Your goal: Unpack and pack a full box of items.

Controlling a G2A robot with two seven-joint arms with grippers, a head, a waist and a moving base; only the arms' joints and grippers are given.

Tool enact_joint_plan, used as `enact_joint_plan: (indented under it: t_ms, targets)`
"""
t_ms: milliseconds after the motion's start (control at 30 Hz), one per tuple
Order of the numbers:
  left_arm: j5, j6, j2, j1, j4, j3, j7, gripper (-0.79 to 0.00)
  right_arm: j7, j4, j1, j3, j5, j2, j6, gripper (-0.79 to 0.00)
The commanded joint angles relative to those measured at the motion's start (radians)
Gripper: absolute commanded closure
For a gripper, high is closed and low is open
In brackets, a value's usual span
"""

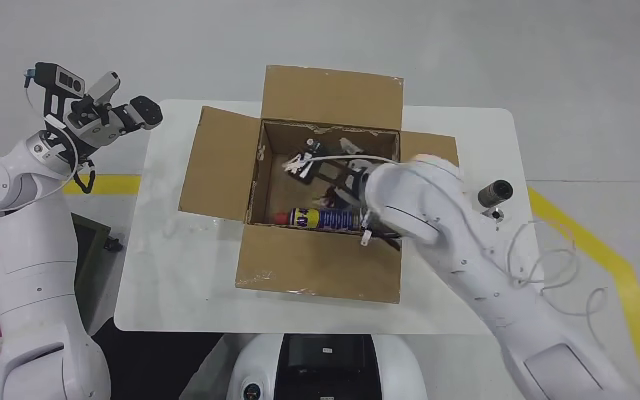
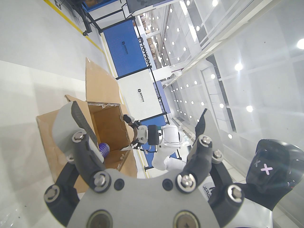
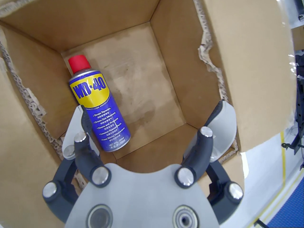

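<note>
The white counter [image 1: 160,290] lies under the right claw [image 1: 322,168] and off to one side of the left claw [image 1: 130,98], which hangs out past the counter's corner.

The cardboard box [image 1: 320,265] stands on the counter with all four flaps folded outward. The right claw [image 3: 152,107] is just above the box's open top, at the rim, and the bare floor is below it. From the left claw [image 2: 139,110] the box [image 2: 99,88] is ahead and well apart, with one side flap turned toward that claw.

The right claw's fingers [image 3: 222,119] are spread wide with nothing between them. The left claw's fingers [image 2: 71,119] are spread wide too and hold nothing. The right claw [image 2: 131,141] also shows farther off in the left wrist view, at the box's rim.

The spray can [image 3: 99,105], blue and yellow with a red cap, lies on its side on the box floor [image 1: 322,217]. It is below the right claw and toward the side of one of its fingers, with the cap pointing away from the claw. Whether that finger touches the can cannot be told. From the left claw, the can's end [image 2: 104,148] shows inside the box.
</note>
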Motion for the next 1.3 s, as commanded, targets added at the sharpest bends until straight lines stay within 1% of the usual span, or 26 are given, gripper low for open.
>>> enact_joint_plan:
  t_ms: [0,267,433,667,800,867,1033,1167,1267]
  targets:
    - [0.0,0.0,0.0,0.0,0.0,0.0,0.0,-0.785,-0.025,-0.038,-0.042,0.05,0.001,0.01,0.01,-0.785]
    - [0.0,0.0,0.0,0.0,0.0,0.0,0.0,-0.785,-0.077,-0.157,-0.167,0.2,0.012,0.04,0.008,-0.785]
    - [0.0,0.0,0.0,0.0,0.0,0.0,0.0,-0.785,-0.109,-0.248,-0.26,0.314,0.017,0.061,-0.004,-0.785]
    - [0.0,0.0,0.0,0.0,0.0,0.0,0.0,-0.785,-0.152,-0.332,-0.395,0.461,0.04,0.085,-0.033,-0.785]
    - [0.0,0.0,0.0,0.0,0.0,0.0,0.0,-0.785,-0.179,-0.376,-0.463,0.532,0.04,0.098,-0.089,-0.785]
    - [0.0,0.0,0.0,0.0,0.0,0.0,0.0,-0.785,-0.188,-0.387,-0.504,0.575,0.027,0.105,-0.107,-0.785]
    - [0.0,0.0,0.0,0.0,0.0,0.0,0.0,-0.785,-0.227,-0.384,-0.596,0.691,0.043,0.117,-0.099,-0.785]
    - [0.0,0.0,0.0,0.0,0.0,0.0,0.0,-0.785,-0.27,-0.378,-0.644,0.756,0.015,0.126,-0.128,-0.785]
    - [0.0,0.0,0.0,0.0,0.0,0.0,0.0,-0.785,-0.302,-0.334,-0.663,0.8,0.044,0.131,-0.144,-0.785]
